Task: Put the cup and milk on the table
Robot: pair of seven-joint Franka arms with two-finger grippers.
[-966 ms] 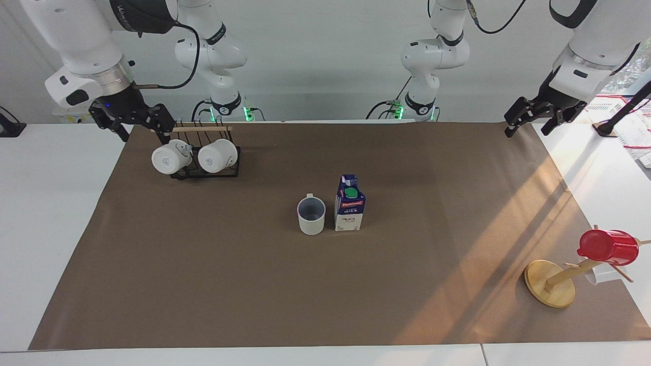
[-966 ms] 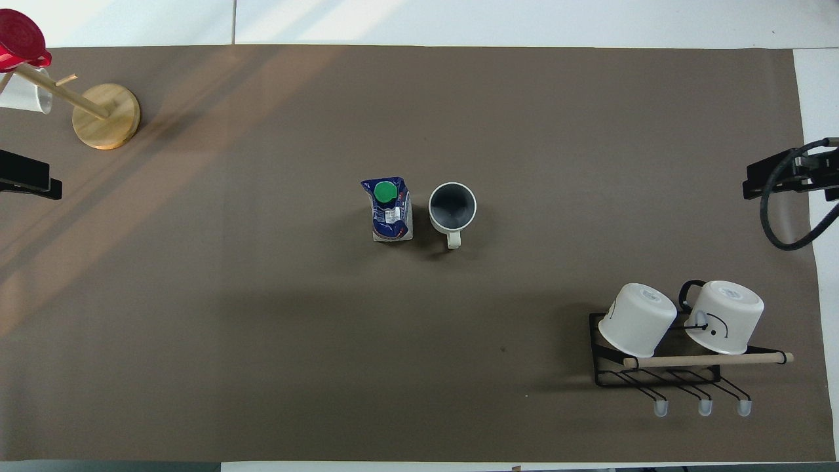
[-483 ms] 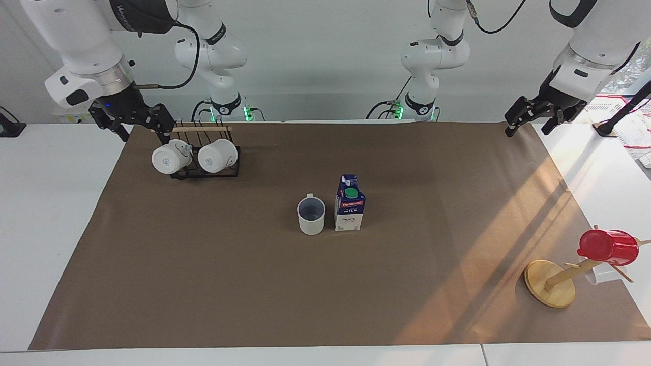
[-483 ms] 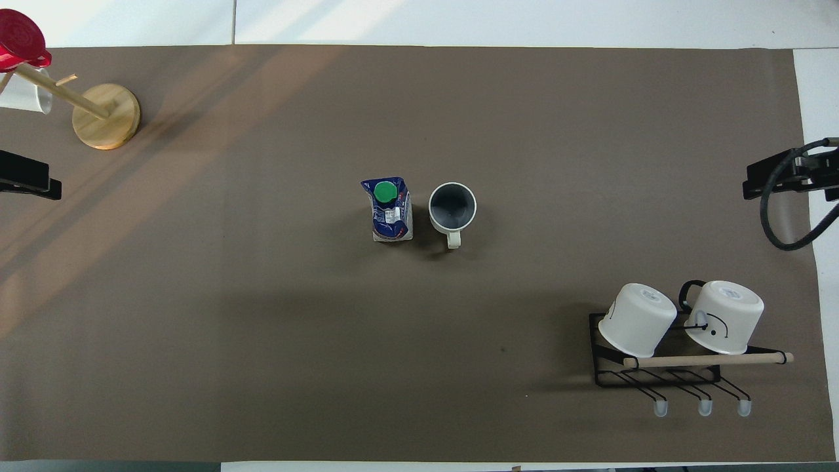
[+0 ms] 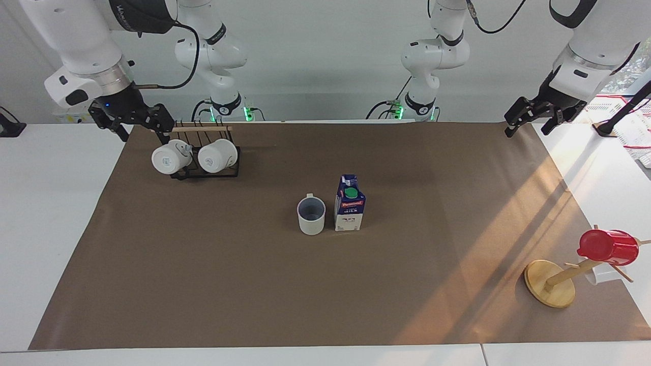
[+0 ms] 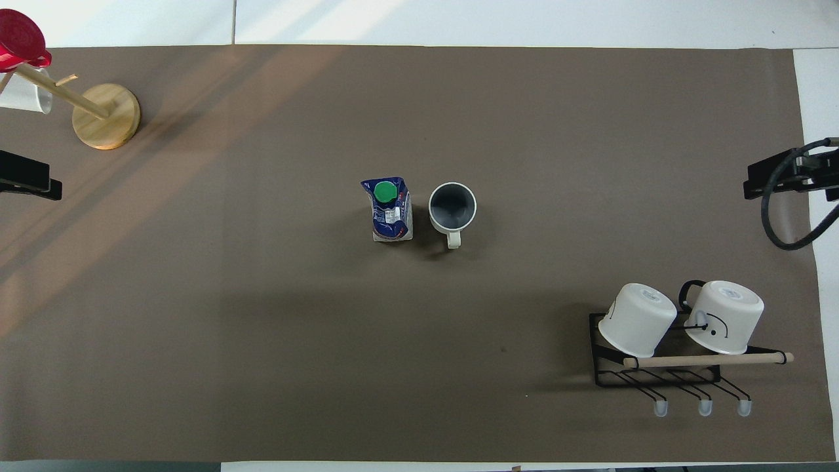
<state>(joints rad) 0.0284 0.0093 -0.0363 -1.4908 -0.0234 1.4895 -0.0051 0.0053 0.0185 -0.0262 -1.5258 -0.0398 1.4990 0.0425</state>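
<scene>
Nothing on the tabletop (image 5: 325, 305) is seen to have shifted since a second ago; the left pincer (image 5: 526, 123) and the right pincer (image 5: 136, 124) are held where they were.

Cup (image 5: 311, 216) and milk (image 5: 350, 203) are found upright, side by side at the middle of the brown sheet, close but apart. Milk is set toward the left arm's end, cup toward the right arm's end. The cup's handle is turned toward the robots. The carton's long axis is vertical, green cap up.

Both pincers are raised at the sheet's corners nearest the robots. The left pincer is seen spread and empty over the sheet's edge at its own end. The right pincer is seen spread and empty, just beside the black rack (image 5: 206, 170) with its two white mugs (image 5: 196, 156).

Relation that matters: both task things lie well apart from either pincer, out toward the table's middle and farther from the robots than either pincer's corner. Neither arm is judged clearly nearer; milk is on the left arm's side of the pair, cup on the right arm's.

Judgement: placement appears already done, with both arms drawn back. No further grasp seems called for.

A wooden stand (image 5: 550, 282) carrying a red cup (image 5: 608, 247) is noted at the left arm's end, untouched.
</scene>
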